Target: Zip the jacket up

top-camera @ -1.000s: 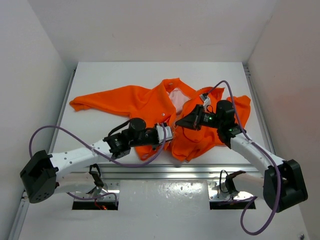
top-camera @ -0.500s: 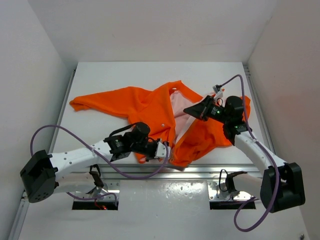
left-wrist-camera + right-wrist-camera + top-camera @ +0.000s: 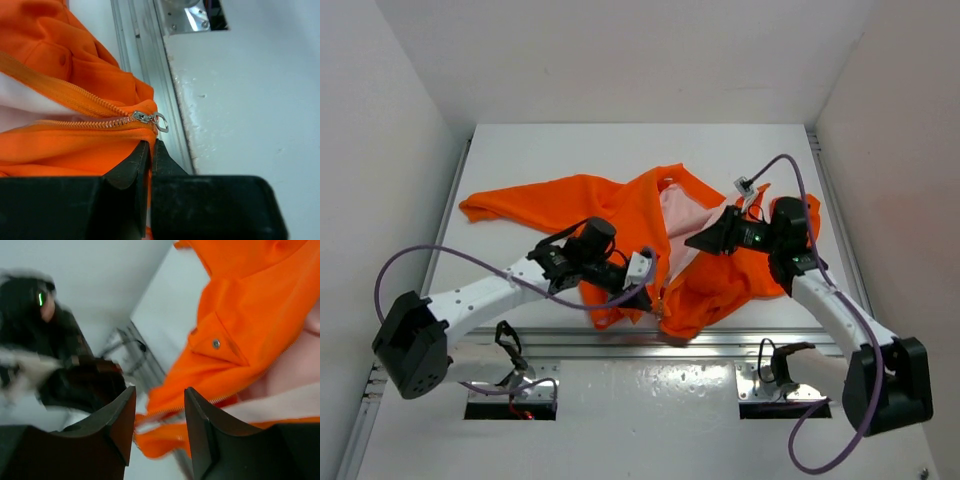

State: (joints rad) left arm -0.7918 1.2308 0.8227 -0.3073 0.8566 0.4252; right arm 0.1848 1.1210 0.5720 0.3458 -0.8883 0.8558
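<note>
From above, the jacket (image 3: pixel 610 205) sprawls across the desk (image 3: pixel 570 150), its hem toward 6 o'clock. The left end effector (image 3: pixel 642 266) is at the lower front and the right end effector (image 3: pixel 698 242) toward 3 o'clock. In the left wrist view, the jaws are clamped on the hem just under the zipper slider (image 3: pixel 142 117). In the right wrist view, the fingers stand apart, gripping nothing, with orange fabric at 2 o'clock.

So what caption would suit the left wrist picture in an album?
Left gripper pinching the orange jacket just below its silver zipper slider, the zip not yet closed.
</note>
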